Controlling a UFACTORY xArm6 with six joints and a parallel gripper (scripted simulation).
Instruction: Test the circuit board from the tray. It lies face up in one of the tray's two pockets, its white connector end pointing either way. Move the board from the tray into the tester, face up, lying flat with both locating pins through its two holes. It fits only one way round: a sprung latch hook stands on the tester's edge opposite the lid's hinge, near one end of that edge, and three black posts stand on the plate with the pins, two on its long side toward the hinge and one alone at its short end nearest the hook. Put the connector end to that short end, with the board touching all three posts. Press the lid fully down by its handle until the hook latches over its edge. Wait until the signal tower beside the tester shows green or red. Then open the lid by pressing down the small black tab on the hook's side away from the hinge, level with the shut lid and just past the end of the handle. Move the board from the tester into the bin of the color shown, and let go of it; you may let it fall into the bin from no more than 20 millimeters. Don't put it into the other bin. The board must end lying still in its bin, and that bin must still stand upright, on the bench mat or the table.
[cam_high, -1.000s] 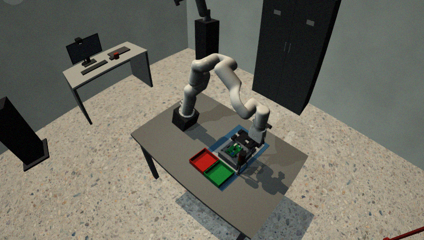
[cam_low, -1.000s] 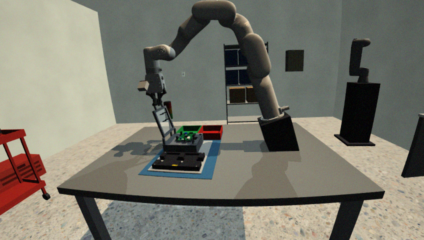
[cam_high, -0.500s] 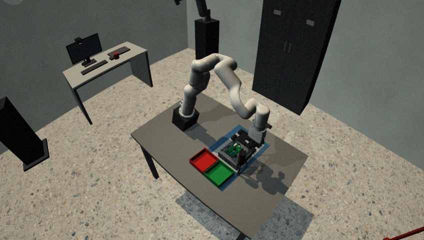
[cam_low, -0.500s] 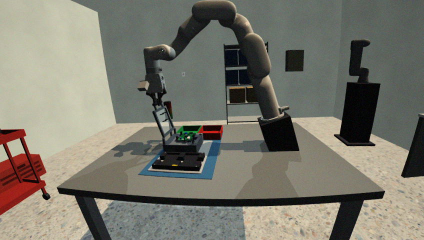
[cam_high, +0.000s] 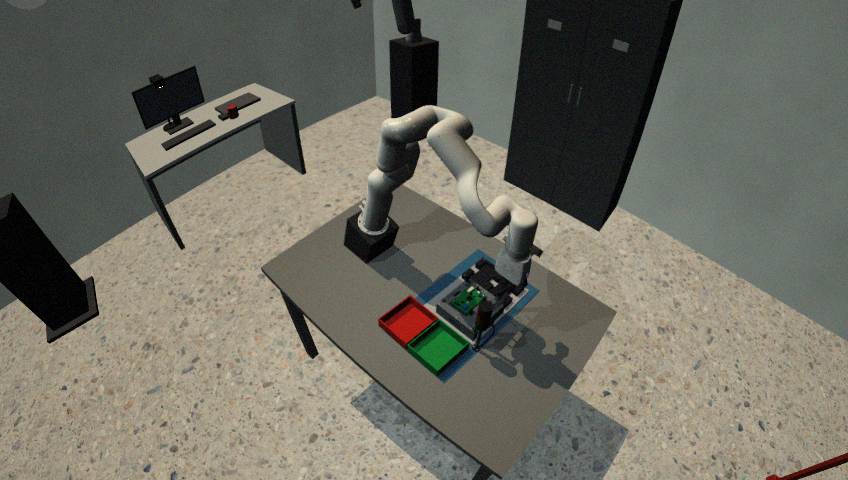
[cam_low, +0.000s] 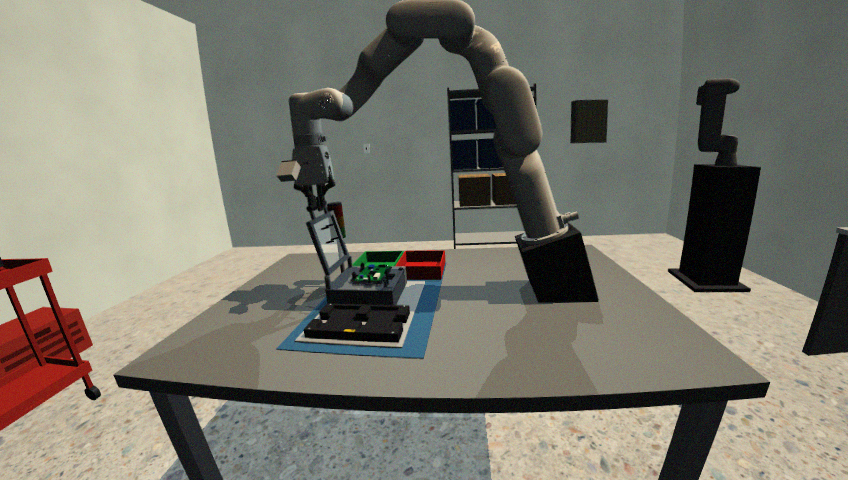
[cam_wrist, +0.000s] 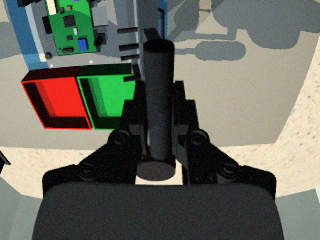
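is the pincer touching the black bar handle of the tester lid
Touching. The wrist view shows the pincer shut on the black cylindrical lid handle, fingers pressed against both sides.

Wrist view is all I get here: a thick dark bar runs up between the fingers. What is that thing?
Observer: The handle at the top of the tester's lid; the gripper is shut on it.
Operator: Is the lid down?
Observer: No, it stands raised and tilted above the tester.
Operator: And the green board?
Observer: The circuit board lies on the tester's plate; the black tray in front has both pockets vacant.
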